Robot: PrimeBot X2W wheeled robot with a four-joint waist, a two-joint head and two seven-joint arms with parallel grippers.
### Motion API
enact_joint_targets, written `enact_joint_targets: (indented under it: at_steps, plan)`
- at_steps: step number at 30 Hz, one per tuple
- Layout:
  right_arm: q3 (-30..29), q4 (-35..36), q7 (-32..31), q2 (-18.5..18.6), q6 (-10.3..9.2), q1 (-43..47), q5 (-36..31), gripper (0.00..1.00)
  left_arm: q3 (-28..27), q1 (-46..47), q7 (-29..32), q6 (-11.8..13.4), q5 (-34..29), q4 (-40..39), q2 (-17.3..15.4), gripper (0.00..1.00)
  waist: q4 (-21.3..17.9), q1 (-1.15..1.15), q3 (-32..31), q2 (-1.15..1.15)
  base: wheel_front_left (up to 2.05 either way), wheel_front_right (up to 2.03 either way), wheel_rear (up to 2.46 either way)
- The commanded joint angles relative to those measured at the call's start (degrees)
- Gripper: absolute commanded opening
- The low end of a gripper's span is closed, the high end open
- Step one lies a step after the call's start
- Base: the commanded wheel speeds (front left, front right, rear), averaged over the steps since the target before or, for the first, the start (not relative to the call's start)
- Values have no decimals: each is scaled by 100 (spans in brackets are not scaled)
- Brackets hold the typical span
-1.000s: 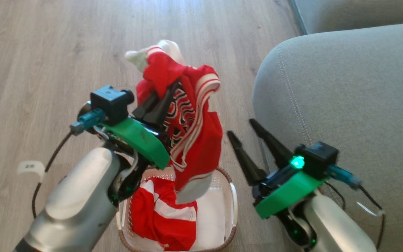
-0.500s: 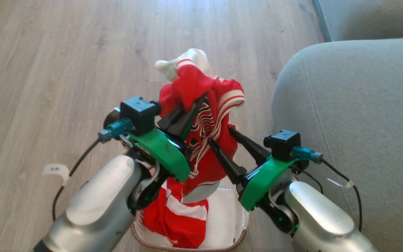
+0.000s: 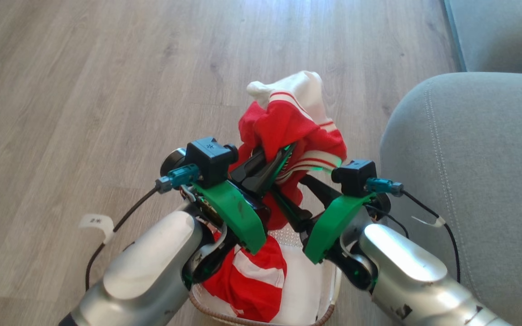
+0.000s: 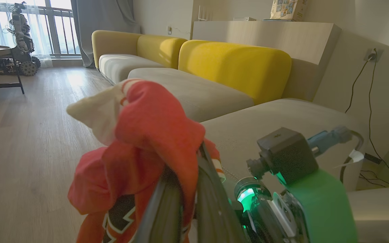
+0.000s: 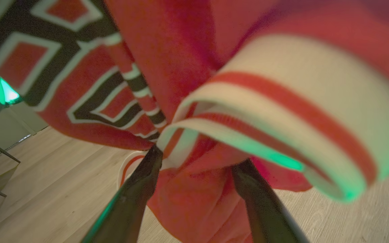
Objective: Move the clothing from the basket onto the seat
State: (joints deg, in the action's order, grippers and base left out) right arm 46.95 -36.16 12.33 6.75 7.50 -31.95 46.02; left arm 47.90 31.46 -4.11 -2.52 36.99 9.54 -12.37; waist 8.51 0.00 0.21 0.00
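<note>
Wood-look flooring (image 3: 84, 90) fills the upper left of the head view. The grey-green seat (image 3: 478, 158) occupies the right side. The basket (image 3: 335, 285) sits at bottom centre, near the seat's front edge.

Clothing status: one red garment (image 3: 288, 131) hangs raised above the basket at frame centre. A second garment (image 3: 252, 280), red with white stripes, lies inside the basket.

Left gripper (image 3: 283, 156): clamped on the raised garment. In the left wrist view its fingers (image 4: 167, 206) stand almost together, with cloth bunched over and between them.

Right gripper (image 3: 295, 194): spread. In the right wrist view its fingers (image 5: 130, 199) stand apart on either side of a hanging fold, just below the striped trim (image 5: 282, 111). I cannot tell whether the pads press on the cloth.

Handling, as I judge it:
- The fabric looks thin, light and limp, with a matte face. It should drape and sag from any grip point and may slide out of a shallow pinch.
- I would take hold on a bunched fold several layers thick, or on the thicker striped trim, not on a single layer.
- Two grip points set apart should spread the load and limit swing.
- The hanging tail could snag on the basket rim, so I would lift it clear before swinging toward the seat at frame right.
</note>
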Motion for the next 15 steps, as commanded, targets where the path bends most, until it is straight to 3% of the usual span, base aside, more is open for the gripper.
enact_joint_targets:
  at_steps: [1, 2, 3, 5, 15]
  plan:
    - [50, 119, 114, -118, -1, -264, 57, 100, -197, 262, -10, -26, 1, -216, -32, 0, 33, 0, -11, 0, 0, 0, 0]
    - [87, 92, 144, -113, -1, -307, 89, 100, -190, 251, -4, -22, 11, -212, -28, 0, 53, 0, -16, 0, 0, 0, 0]
    - [122, 69, 171, -106, -1, -347, 109, 92, -184, 242, -2, -18, 19, -210, -25, 0, 69, 0, -21, 0, 0, 0, 0]
    - [180, 39, 214, -92, -1, -400, 143, 0, -184, 224, -1, -2, 35, -196, -26, 0, 92, 0, -34, 0, 0, 0, 0]
    - [186, 199, 264, 18, -1, -350, 158, 0, -264, 147, -58, 92, 91, -94, -134, 0, -18, 0, -69, 0, 0, 0, 0]
